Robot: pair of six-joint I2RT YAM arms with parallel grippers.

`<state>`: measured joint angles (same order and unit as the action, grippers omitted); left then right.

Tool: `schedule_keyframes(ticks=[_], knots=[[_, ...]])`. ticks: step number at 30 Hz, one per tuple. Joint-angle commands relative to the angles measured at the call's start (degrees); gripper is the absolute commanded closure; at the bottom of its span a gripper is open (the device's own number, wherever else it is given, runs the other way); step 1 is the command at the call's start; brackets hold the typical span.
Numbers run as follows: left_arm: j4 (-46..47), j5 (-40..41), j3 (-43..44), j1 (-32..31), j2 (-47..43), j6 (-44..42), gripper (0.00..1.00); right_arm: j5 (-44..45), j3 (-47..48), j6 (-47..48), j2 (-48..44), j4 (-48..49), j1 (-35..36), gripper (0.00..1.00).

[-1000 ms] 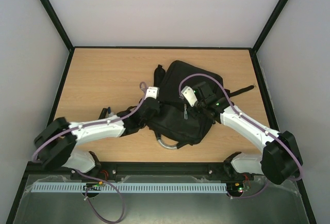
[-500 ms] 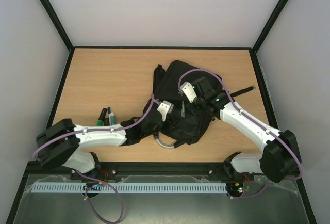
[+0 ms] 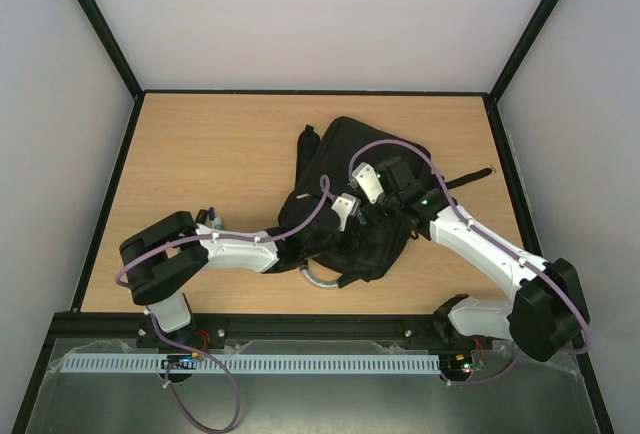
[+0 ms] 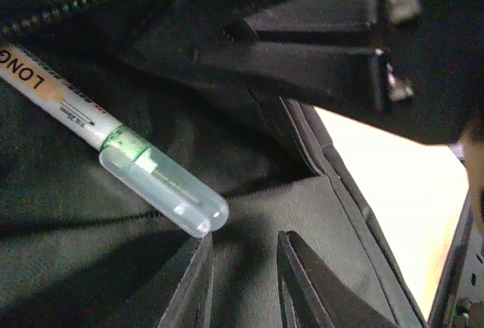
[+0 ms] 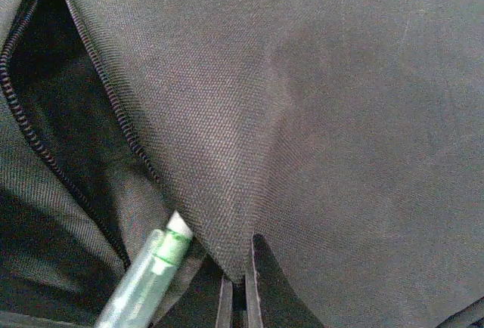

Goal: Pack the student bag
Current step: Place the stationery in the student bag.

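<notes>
Pinching bag (image 5: 340,116) fabric in the closed right gripper (image 5: 236,298); holding nothing in the slightly parted left gripper (image 4: 242,283), just beside a pen (image 4: 151,184) at the bag's opening.

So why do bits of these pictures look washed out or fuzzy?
Left wrist view: the table is blown out to near white beside the dark student bag, while the pen is sharp. Right wrist view: the bag's weave is crisp, but the pen near the lens is soft. Top external view: evenly lit, soft shadows, nothing blurred.
</notes>
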<state>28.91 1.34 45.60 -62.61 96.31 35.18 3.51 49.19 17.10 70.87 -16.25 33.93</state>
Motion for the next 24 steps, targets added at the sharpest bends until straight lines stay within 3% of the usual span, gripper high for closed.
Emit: schedule_keyframes(ticks=[1, 7, 16, 20, 24], knots=[[-0.4, 5.0, 3.4, 0.0, 2.9, 2.2, 0.76, -0.1, -0.8, -0.2, -3.0, 3.9, 0.1, 0.99], [-3.2, 12.0, 3.7, 1.7, 4.1, 8.5, 0.89, -0.3, -1.5, -0.3, -4.4, 4.1, -0.6, 0.99], [0.0, 16.2, 3.5, 4.5, 3.7, 8.1, 0.92, -0.5, -2.0, -0.3, -4.9, 4.2, -0.9, 0.99], [3.6, 14.4, 2.8, 6.8, 3.7, 7.5, 0.9, -0.4, -2.2, -0.3, -5.1, 4.3, -1.0, 0.99], [5.6, 4.6, 3.1, 9.3, 3.1, 3.4, 0.86, -0.5, -2.4, -0.2, -5.2, 4.4, -1.1, 0.99]])
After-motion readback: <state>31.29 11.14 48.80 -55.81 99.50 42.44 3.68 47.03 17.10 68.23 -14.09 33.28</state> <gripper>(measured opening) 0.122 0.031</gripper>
